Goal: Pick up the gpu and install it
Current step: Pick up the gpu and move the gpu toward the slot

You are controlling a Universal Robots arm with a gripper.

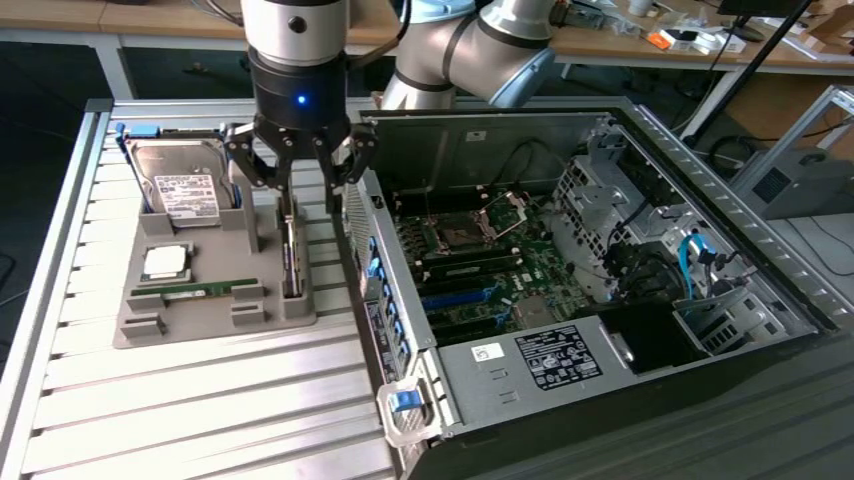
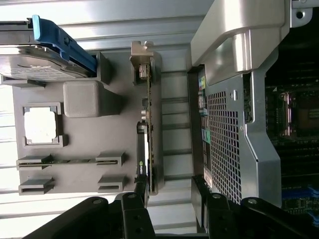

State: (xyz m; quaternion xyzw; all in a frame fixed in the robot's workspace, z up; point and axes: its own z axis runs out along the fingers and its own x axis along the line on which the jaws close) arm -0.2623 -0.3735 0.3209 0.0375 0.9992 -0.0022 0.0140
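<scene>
gpu [image 1: 290,262] — just blw gripper [image 1: 295,198]

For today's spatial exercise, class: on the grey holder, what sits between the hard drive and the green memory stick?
A square silver processor chip, seated in its own recess, as the exterior view shows.

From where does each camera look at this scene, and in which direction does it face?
Exterior view: off the arm, raised, looking down on the grey tray and open computer case; the arm and open gripper show.
Wrist view: on the wrist, looking down past the gripper's fingers at the gpu standing on edge in the tray.
Shared: gpu, tray, hard drive, case.
</scene>
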